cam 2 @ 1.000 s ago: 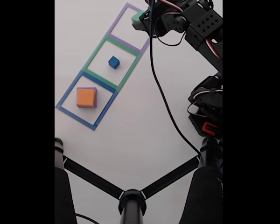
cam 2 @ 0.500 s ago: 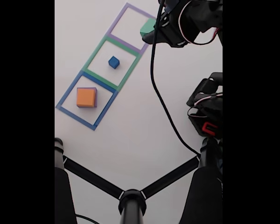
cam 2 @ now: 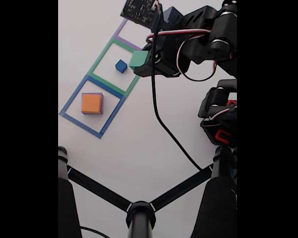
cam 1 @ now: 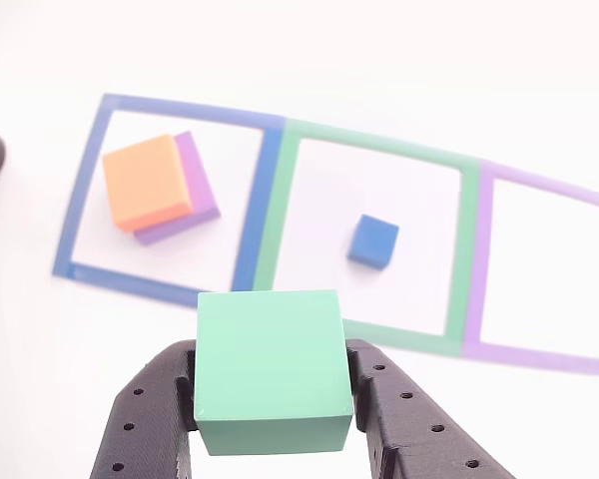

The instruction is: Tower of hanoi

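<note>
My gripper is shut on the green cube, held above the table; in the fixed view the green cube hangs over the right edge of the green taped square, with the gripper behind it. The small blue cube rests inside that green square. In the blue taped square, the orange block sits on the flat purple block, offset so purple shows along two sides.
A purple taped square lies vacant beyond the green one. The arm's body and cables fill the right side of the fixed view. A black stand with three legs occupies the bottom.
The gripper has carried the green cube away from the purple square, moving down and left in the fixed view to the edge of the green square. The other blocks have not moved.
</note>
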